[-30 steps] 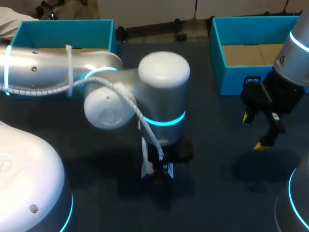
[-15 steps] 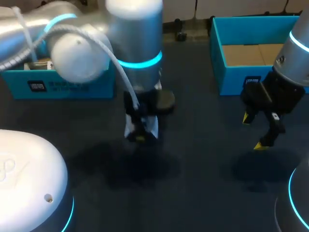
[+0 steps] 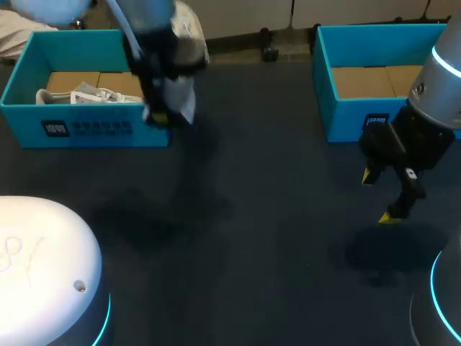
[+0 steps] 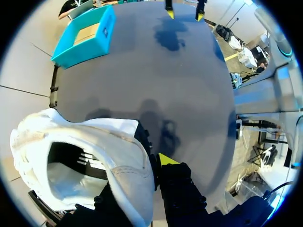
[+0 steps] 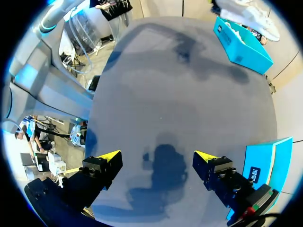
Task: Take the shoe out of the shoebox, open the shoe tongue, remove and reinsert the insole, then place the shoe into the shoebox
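In the head view my left gripper (image 3: 158, 115) hangs at the right end of the left blue shoebox (image 3: 86, 130), shut on a white shoe (image 3: 185, 97) held above the table. In the left wrist view the shoe (image 4: 80, 156) fills the space beside the gripper (image 4: 152, 163). Its collar is pinched between the fingers, and only one yellow fingertip (image 4: 165, 159) shows. My right gripper (image 3: 380, 196) stands open and empty over the table in front of the right blue shoebox (image 3: 360, 119). Its fingers (image 5: 106, 158) are spread wide.
A white crumpled thing (image 3: 90, 95) lies inside the left shoebox on its cardboard floor. The right shoebox (image 4: 85, 35) shows only a bare cardboard floor. My left arm's white base (image 3: 43, 274) bulks at the front left corner. Dark tabletop (image 3: 252, 238) spreads between the boxes.
My left arm has risen and swung from the table's middle back and left to the left shoebox, carrying the shoe. The right arm has not moved.
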Available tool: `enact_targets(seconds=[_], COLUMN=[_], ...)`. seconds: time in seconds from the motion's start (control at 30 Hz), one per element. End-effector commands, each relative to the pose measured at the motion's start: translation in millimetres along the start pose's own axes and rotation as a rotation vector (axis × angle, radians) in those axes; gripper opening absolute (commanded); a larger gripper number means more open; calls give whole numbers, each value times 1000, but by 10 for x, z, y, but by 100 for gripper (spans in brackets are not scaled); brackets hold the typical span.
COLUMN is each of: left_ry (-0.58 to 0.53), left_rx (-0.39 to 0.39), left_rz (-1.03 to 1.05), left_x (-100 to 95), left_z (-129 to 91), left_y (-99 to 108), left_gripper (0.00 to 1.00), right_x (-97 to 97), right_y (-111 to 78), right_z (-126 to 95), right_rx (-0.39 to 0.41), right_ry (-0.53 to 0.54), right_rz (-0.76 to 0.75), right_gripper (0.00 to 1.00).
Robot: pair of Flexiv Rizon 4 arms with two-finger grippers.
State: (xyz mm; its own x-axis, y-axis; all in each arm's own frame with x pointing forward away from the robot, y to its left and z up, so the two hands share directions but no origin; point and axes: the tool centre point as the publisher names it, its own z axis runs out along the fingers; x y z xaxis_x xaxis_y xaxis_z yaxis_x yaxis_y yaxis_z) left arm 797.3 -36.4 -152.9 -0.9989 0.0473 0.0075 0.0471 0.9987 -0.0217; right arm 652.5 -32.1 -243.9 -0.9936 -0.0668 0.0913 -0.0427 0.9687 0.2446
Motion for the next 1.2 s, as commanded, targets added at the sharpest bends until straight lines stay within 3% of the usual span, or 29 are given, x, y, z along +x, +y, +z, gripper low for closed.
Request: enact_targets(seconds=[0.03, 0.17, 0.37, 0.87, 0.9, 0.97, 1.0, 1.2], left_ry=[22, 28, 37, 37, -46, 32, -27, -58], left_rx=[3, 12, -36, -36, -39, -25, -33, -51], left_rz=[4, -38, -64, -64, -77, -86, -123, -212], left_x=[-326, -642, -1157, -1157, -1193, -1384, -1490, -2058], left_z=[-372, -471, -618, -618, -573, -552, -559, -565], left_y=[210, 357, 814, 814, 836, 942, 1019, 1480], left_gripper=[0, 0, 0, 0, 0, 0, 0, 0], right_x=[-8, -8, -8, -8, -8, -8, -8, -8], right_y=[7, 7, 7, 7, 7, 7, 7, 7], right_z=[12, 12, 12, 12, 12, 12, 12, 12], right_rx=[3, 3, 3, 3, 3, 3, 3, 3], right_ry=[1, 1, 1, 1, 1, 1, 1, 1], right_rz=[1, 1, 1, 1, 1, 1, 1, 1], right_gripper=[100, 100, 100, 100, 100, 100, 100, 100])
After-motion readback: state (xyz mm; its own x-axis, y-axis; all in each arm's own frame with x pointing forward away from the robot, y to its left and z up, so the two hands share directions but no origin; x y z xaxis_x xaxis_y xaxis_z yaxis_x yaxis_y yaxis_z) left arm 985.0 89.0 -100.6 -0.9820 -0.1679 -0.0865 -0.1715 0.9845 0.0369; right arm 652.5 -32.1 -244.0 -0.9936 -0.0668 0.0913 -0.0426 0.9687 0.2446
